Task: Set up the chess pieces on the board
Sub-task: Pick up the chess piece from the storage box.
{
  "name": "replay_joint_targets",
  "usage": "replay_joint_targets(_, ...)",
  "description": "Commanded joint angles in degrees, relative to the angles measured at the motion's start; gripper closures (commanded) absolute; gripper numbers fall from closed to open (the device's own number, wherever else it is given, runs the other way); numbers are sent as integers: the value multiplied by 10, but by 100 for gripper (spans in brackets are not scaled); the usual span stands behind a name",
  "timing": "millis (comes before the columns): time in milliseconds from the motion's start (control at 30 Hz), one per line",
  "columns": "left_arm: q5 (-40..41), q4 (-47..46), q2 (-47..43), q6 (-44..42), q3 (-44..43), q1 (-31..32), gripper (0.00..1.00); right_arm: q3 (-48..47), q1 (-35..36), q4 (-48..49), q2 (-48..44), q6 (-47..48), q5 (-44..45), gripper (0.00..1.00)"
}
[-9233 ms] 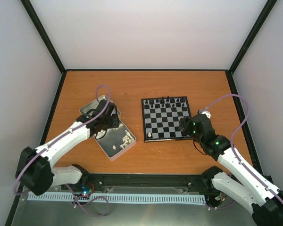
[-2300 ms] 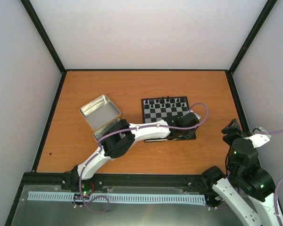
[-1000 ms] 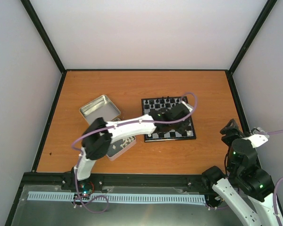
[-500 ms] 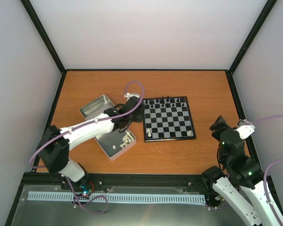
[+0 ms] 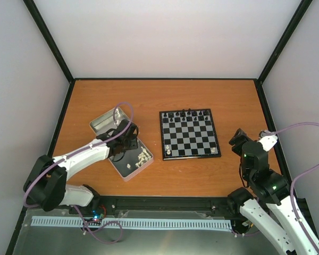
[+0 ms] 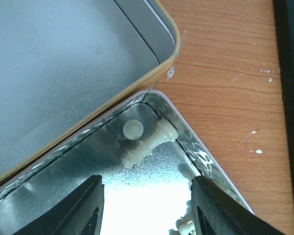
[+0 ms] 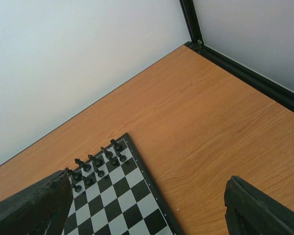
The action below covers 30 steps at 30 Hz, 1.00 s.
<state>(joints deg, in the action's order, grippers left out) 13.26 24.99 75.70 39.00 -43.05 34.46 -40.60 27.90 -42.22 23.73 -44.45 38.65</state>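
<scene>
the left gripper (image 6: 146, 208) hangs, jaws apart and empty, over a shallow silver metal tin (image 6: 201, 159) toward the left edge of the orange wooden surface (image 5: 212, 95), small cream chess pieces (image 6: 146, 147) lying in its corner. the black-and-pale chequered board (image 5: 190, 139) sits midway between the side edges, tiny black figures (image 5: 187, 113) along its far edge, while the right gripper (image 7: 146, 210), spread wide and empty, hovers near the right edge.

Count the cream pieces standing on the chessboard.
3: two cream chess pieces at the near-left corner of the black-and-pale chequered chessboard, another at its near-right corner; none appears hidden.
</scene>
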Motion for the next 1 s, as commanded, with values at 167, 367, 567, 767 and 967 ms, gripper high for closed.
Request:
replay_joint_targets(167, 3, -32, 79, -24, -39, -27, 64, 10, -1, 25, 11, -8, -9, 15)
replay_joint_targets(367, 58, -19, 134, 13, -79, -29, 74, 7, -1, 16, 10, -15, -8, 15)
replay_joint_targets(567, 67, -23, 170, 21, -101, -29, 74, 10, -2, 12, 2, -20, -7, 15)
replay_joint_targets(767, 73, -35, 193, 40, -95, -29, 78, 13, -1, 15, -7, -17, -3, 15)
replay_joint_targets(967, 98, -67, 196, 77, -74, -29, 80, 15, -1, 24, -1, -12, -9, 15)
